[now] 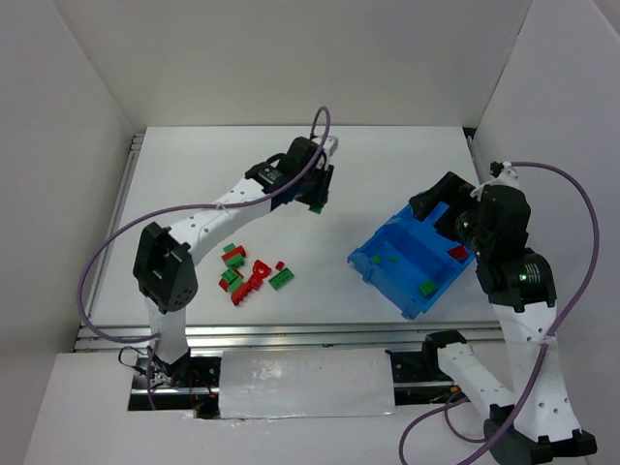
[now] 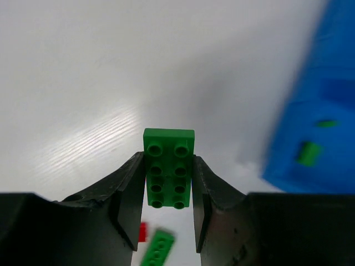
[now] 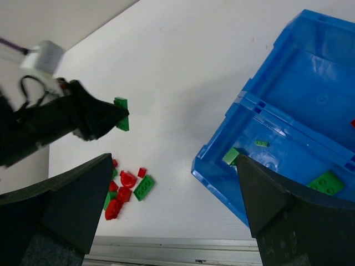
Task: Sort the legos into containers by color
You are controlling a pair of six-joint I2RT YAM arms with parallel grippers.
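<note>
Gripping green brick point(image 2: 168, 166) by its sides, left pincer point(image 1: 316, 197) was clenched over counter point(image 1: 387, 174), well apart from bin point(image 1: 364, 262) (right pincer point(image 3: 177, 194) hung released beside it). Risk: shallow hold could slip mid-carry, dropping brick short.

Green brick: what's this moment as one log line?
left pincer: shut on green brick | right pincer: open, near blue bin | loose bricks: piled on table

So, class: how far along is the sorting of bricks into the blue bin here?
Done: a few green bricks lie in one compartment of the blue bin, a red brick in the other. In hand: the left gripper grips a green brick above the table. Left: a mixed red and green pile on the table.
</note>
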